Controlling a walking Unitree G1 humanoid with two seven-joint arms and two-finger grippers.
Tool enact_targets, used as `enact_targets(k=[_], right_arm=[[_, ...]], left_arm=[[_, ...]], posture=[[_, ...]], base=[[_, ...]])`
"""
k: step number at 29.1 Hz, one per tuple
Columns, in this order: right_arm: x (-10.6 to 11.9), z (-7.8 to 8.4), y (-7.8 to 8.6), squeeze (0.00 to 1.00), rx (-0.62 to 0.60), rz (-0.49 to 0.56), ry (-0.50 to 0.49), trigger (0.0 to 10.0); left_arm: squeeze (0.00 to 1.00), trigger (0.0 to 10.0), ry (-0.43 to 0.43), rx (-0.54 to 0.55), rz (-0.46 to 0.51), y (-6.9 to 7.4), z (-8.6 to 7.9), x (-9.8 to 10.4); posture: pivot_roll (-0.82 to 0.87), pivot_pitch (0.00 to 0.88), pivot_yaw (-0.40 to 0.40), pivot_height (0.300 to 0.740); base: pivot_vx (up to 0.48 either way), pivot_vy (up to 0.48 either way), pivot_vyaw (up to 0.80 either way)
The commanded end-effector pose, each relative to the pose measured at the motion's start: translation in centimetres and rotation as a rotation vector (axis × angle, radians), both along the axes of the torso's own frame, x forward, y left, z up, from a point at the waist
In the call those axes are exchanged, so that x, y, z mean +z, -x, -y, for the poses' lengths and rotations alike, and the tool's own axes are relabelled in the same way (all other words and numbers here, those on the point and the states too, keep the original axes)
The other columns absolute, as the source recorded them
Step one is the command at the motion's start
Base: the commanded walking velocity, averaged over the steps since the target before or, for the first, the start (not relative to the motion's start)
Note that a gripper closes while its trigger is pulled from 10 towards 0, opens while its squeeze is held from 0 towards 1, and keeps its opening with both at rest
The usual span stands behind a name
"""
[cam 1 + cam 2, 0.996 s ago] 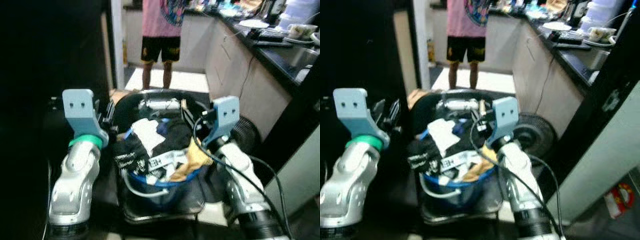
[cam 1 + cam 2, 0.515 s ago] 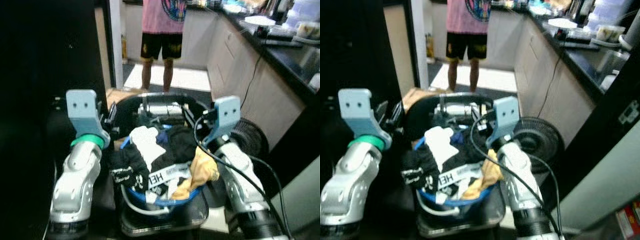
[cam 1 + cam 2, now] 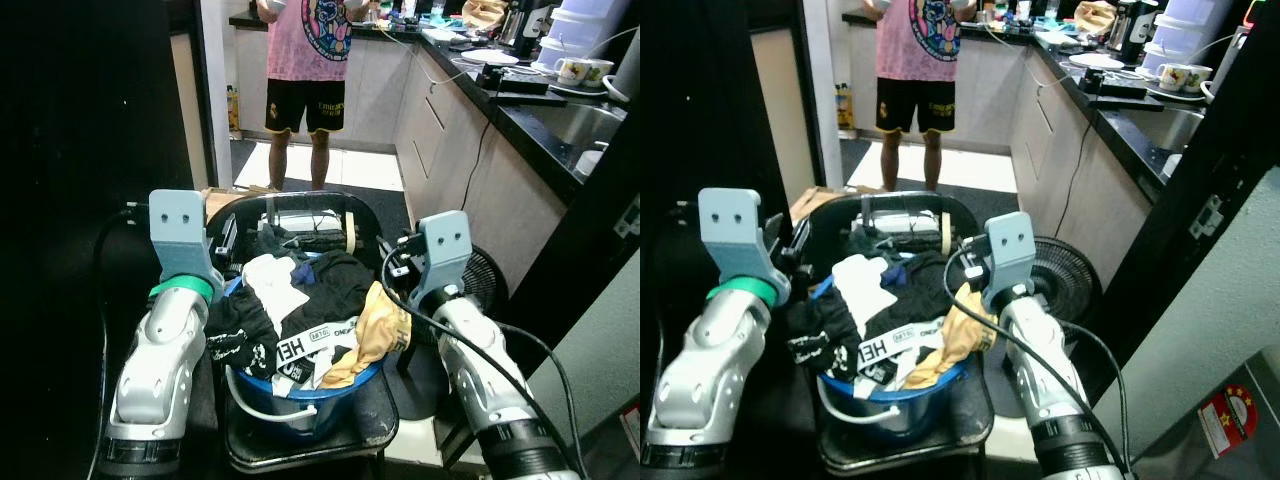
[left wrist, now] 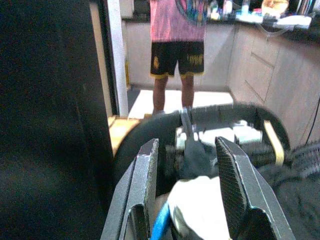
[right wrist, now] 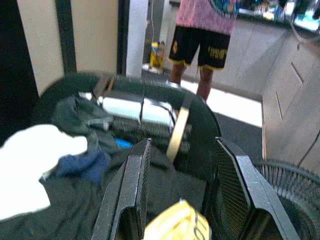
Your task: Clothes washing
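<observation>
The blue basin [image 3: 300,385], full of clothes [image 3: 310,300], sits between both arms. The left gripper [image 4: 187,200] and right gripper [image 5: 182,200] have their fingers wide, holding nothing, just over its rim. To carry it well, grip opposite rims evenly and lift level.

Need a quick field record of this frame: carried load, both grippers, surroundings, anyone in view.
load: blue basin heaped with clothes, on a black chair's seat
clothes: white garment, black items, yellow cloth hanging over the rim on the robot's right
left gripper: open, beside the basin's left edge
right gripper: open, beside the basin's right edge, over the yellow cloth
ahead: black chair's back behind the basin
right side: floor fan, kitchen counter
person: standing ahead by the counter
</observation>
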State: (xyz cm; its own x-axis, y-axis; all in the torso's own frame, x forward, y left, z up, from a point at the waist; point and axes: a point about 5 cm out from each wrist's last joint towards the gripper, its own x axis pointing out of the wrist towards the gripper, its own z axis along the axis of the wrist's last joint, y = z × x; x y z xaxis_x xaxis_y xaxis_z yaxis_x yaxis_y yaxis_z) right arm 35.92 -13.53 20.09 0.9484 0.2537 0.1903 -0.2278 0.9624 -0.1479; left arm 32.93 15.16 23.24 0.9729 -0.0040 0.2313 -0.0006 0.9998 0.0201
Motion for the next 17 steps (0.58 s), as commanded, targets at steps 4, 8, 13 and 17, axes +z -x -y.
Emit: enact_targets(k=[4, 8, 13, 17], right_arm=[[-3.8, 0.9, 0.6, 0.00, -0.020, -0.148, 0.046, 10.0], [-5.2, 1.0, 0.9, 0.00, -0.009, -0.219, 0.054, 10.0], [-6.3, 0.8, 1.0, 0.00, 0.017, -0.282, 0.067, 10.0], [-6.4, -0.3, 0.3, 0.00, 0.050, -0.283, 0.063, 10.0]], left_arm=[[0.00, 10.0, -0.130, 0.003, -0.164, -0.1, 0.5, -4.5], [0.00, 10.0, -0.109, 0.003, -0.244, 0.1, 0.5, -6.1], [0.00, 10.0, -0.042, -0.010, -0.327, -0.3, 0.6, -7.1], [1.00, 10.0, -0.004, -0.116, -0.325, -1.5, 1.4, -6.3]], posture=[[-0.01, 0.060, -0.009, 0.740], [-0.01, 0.060, -0.012, 0.740], [-0.01, 0.063, -0.024, 0.740], [-0.01, 0.070, -0.026, 0.740]], base=[[0.000, 0.000, 0.00], [0.000, 0.000, 0.00], [0.000, 0.000, 0.00], [0.000, 0.000, 0.00]])
